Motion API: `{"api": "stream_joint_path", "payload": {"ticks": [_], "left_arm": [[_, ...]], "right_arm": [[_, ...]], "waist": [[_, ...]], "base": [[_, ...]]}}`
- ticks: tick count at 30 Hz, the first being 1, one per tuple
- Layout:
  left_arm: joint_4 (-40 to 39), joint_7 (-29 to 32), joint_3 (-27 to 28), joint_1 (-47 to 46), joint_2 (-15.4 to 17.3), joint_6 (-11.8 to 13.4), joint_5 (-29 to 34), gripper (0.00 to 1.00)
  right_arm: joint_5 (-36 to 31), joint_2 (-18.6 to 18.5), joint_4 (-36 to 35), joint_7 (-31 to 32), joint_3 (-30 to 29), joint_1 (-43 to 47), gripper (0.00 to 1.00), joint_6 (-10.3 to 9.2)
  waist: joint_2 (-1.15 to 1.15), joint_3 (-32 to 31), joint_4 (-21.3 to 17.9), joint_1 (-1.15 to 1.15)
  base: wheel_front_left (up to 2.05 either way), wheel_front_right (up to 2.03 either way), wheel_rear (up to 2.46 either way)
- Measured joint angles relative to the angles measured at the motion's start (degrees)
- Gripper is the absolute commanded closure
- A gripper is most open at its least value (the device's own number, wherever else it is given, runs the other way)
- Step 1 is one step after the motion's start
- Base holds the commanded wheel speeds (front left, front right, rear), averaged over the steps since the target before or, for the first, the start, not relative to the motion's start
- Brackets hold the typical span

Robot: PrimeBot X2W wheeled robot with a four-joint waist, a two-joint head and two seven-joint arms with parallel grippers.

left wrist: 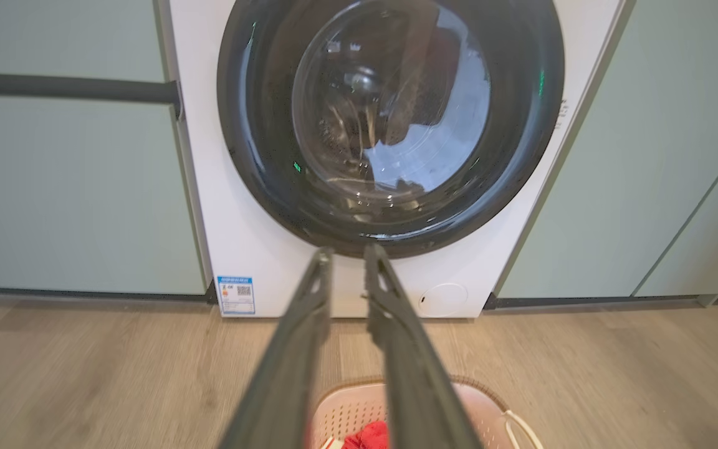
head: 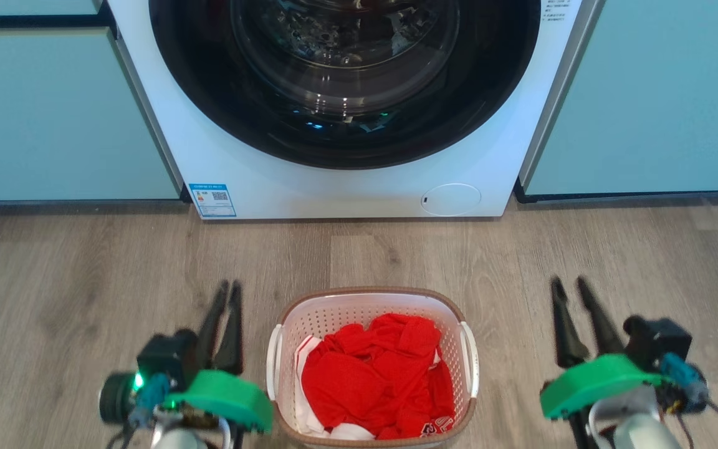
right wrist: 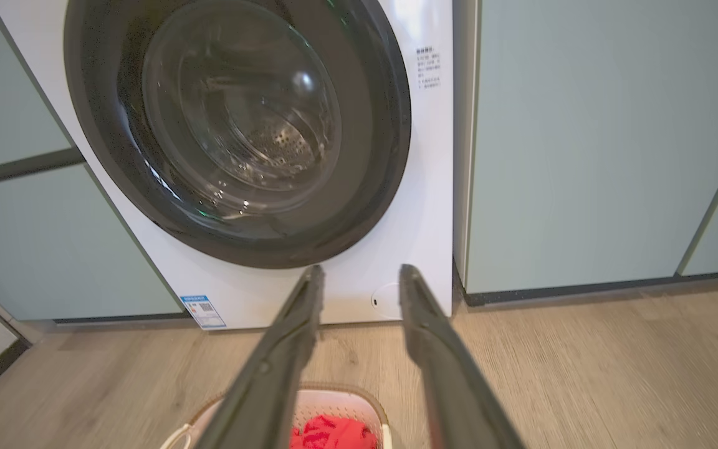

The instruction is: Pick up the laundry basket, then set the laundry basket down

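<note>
laundry basket point(head: 328, 321) between your grippers, touching neither (red clothes point(head: 371, 374) inside) | left gripper point(head: 229, 285) barely parted, it seems | right gripper point(head: 569, 282) agape, empty

Was a grey-brown wood-look plank floor point(head: 85, 280). Bore a small rounded white perforated plastic laundry basket point(head: 334, 318) with brown woven-look rim, standing upright. Bore also, well behind it, a white front-loading washing machine point(head: 359, 193), flanked by pale blue-green cabinets point(head: 53, 112).
</note>
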Motion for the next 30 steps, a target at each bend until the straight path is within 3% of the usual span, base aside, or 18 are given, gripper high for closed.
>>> {"api": "stream_joint_path", "payload": {"ticks": [30], "left_arm": [[3.08,3.53,2.3,1.51,0.31,-2.21,-18.15,1.0]], "right_arm": [[17.17,-0.05,2.36,3.54,-1.69,1.72,1.0,0.0]], "waist": [[0.0,0.11,-0.75,0.0]], "base": [[0.0,0.0,0.0]]}}
